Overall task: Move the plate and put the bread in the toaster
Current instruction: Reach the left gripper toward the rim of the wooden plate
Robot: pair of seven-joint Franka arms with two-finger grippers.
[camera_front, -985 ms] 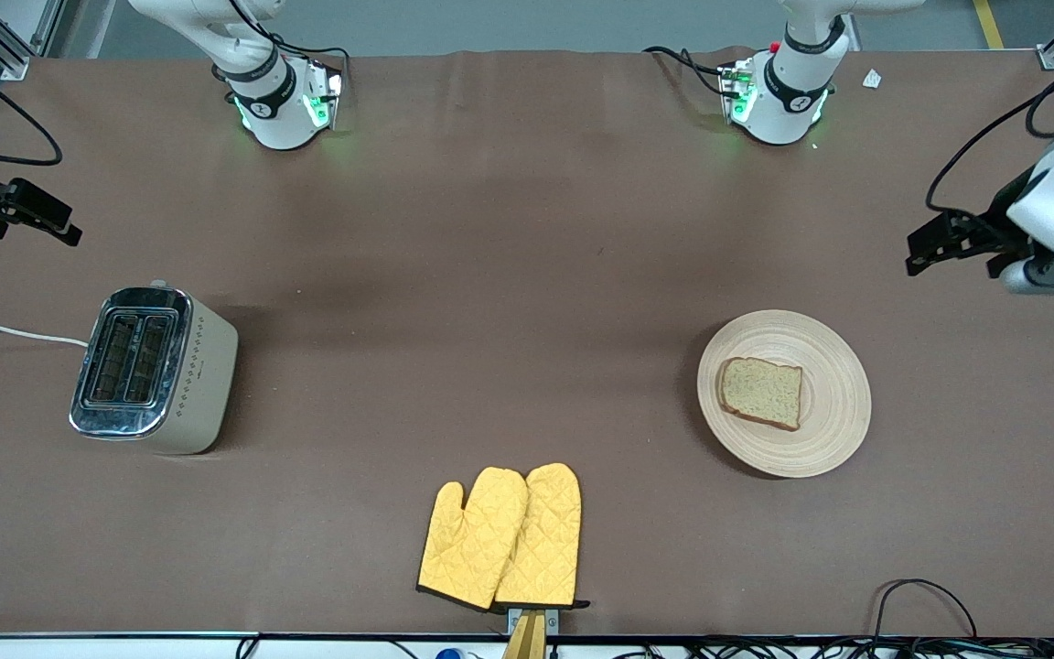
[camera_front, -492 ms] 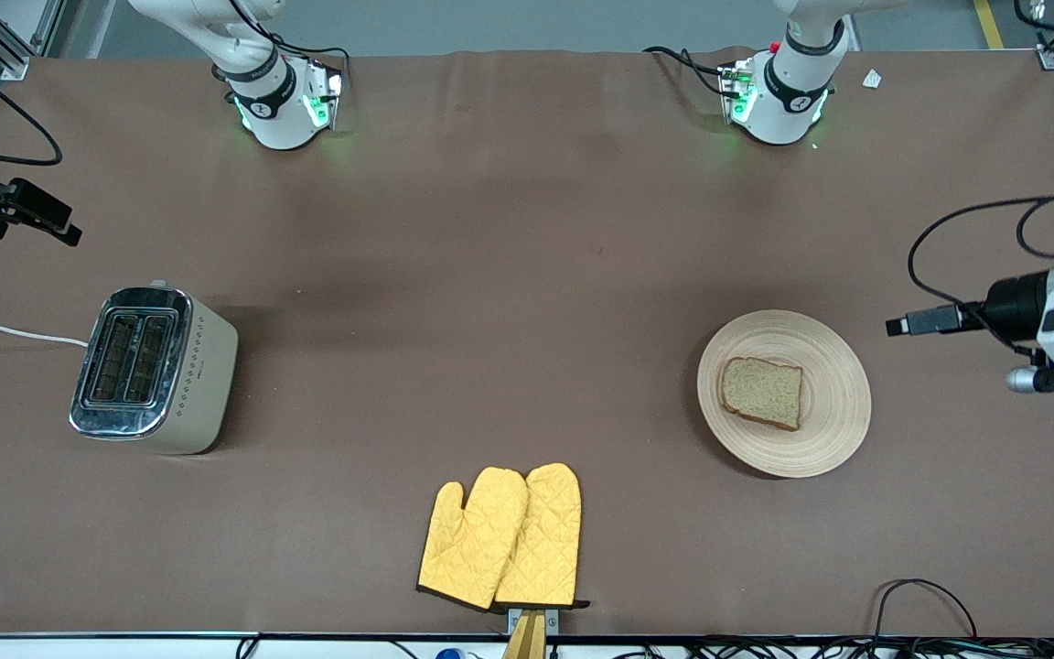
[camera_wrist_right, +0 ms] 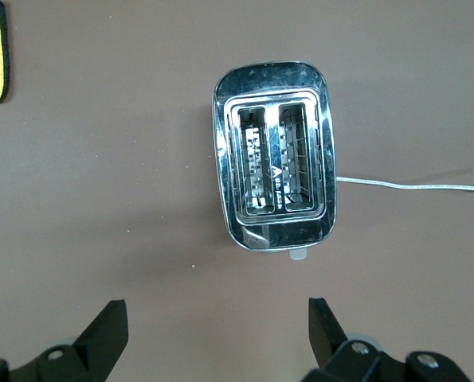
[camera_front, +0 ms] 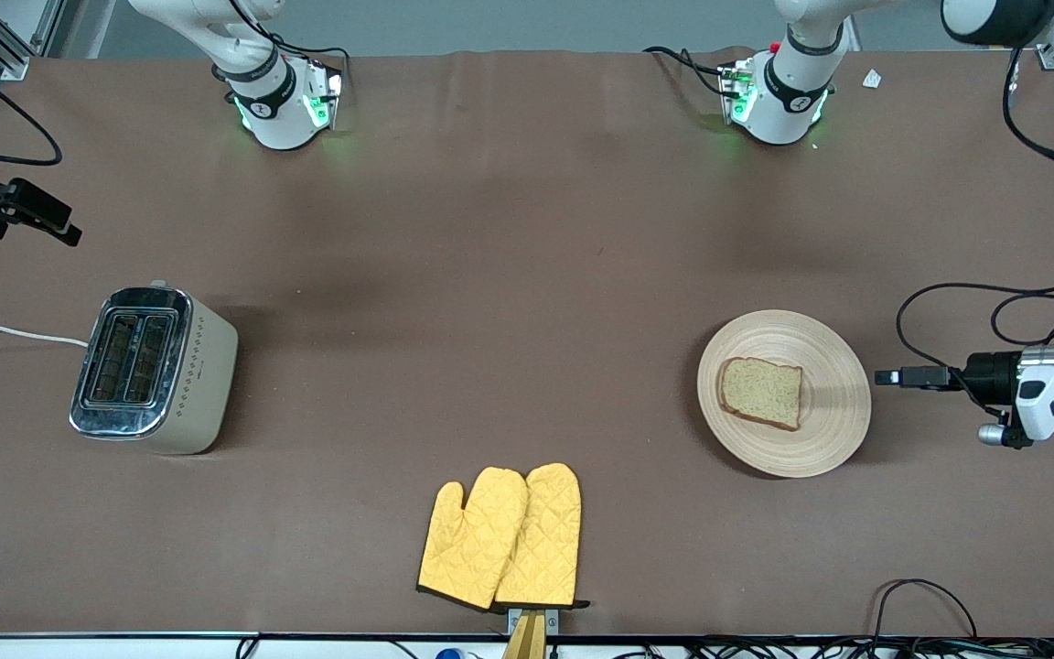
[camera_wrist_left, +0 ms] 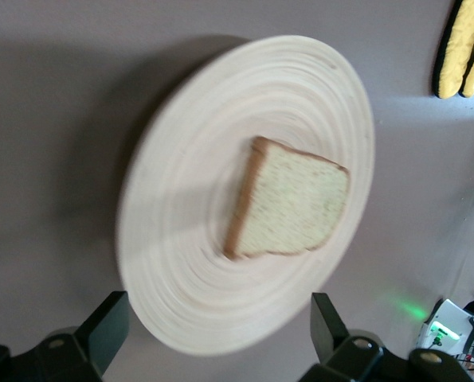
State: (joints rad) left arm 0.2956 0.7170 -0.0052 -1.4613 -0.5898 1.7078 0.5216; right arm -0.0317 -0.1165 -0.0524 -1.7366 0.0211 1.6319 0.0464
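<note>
A: Just off the plate [camera_front: 843,403] rim, at the left arm's end of the surface [camera_front: 509,275] — that's where the left gripper [camera_front: 893,376] sits now. A sec ago it was up higher by the surface edge; it has swung down and come in low, pointing at the plate.

B: Fingers [camera_wrist_left: 109,328]?

A: Spread wide, holding nothing. In the left wrist view the plate edge lies between them but not touching yet. Bread [camera_front: 761,392] lies flat on the plate, just ahead of the fingertips.

B: So the plate move is abt to start?

A: My read, yes. Approach looks nearly done; next is probably a pinch on the rim. Nothing moved yet tho: plate and bread are exactly where they were.

B: Right side?

A: Right gripper [camera_wrist_right: 213,338] waits, well up over the surface near the toaster [camera_front: 154,368], fingers wide apart, empty. Toaster slots show just ahead of its fingertips, both vacant. Oven mitts [camera_front: 501,538] are well apart from either set of fingers, untouched.

B: Risk?

A: Shallow rim; fingers could slip or tip the bread off.
</note>
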